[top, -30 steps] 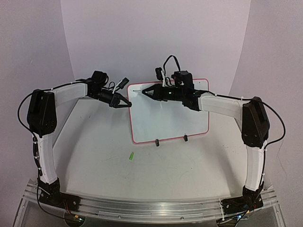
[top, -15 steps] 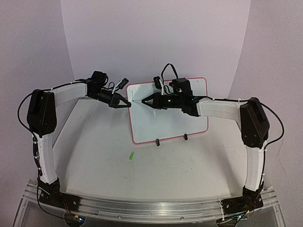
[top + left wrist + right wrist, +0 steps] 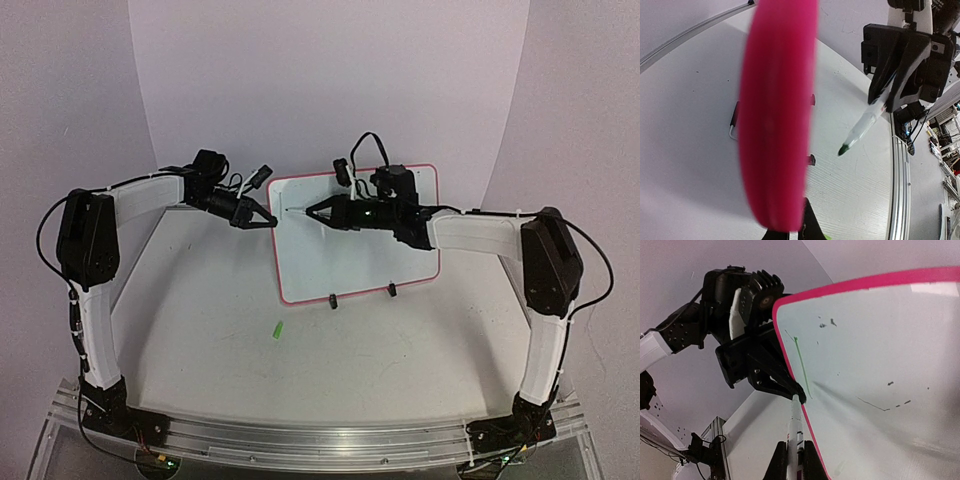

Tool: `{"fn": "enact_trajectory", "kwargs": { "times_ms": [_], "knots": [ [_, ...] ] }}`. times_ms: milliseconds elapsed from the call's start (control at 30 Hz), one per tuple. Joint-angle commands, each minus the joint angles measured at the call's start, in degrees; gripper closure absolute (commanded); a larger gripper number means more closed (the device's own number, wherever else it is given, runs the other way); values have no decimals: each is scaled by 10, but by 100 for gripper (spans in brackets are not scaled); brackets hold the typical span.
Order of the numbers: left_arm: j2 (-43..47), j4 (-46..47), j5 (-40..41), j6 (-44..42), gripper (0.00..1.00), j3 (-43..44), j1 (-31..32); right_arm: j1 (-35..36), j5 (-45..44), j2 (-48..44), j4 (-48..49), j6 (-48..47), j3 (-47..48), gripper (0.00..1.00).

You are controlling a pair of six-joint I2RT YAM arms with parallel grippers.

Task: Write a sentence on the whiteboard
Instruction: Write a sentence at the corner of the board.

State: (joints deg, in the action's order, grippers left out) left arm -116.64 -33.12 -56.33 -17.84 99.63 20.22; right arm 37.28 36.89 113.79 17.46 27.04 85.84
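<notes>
Holds left arm up and inward, elbow bent at far left, wrist near level. Clamps left gripper tight on left rim of the whiteboard. Reaches right arm inward from right, forearm near level. Pinches marker in right gripper, tips pointing toward left gripper, just apart.

Whiteboard blocks the back middle of the table, with the left tool pinching its left edge and the right tool holding a marker across its face. The near side is passable apart from one small green cap.
</notes>
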Motion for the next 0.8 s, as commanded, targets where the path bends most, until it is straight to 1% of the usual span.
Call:
{"fn": "enact_trajectory", "kwargs": {
  "times_ms": [0, 767],
  "knots": [
    [25, 0, 20, -20, 100, -2, 2, -2, -19, -37, 51, 3, -4, 100],
    [24, 0, 21, -20, 100, -3, 3, -1, -65, 15, 27, 6, 44, 100]
  ]
}}
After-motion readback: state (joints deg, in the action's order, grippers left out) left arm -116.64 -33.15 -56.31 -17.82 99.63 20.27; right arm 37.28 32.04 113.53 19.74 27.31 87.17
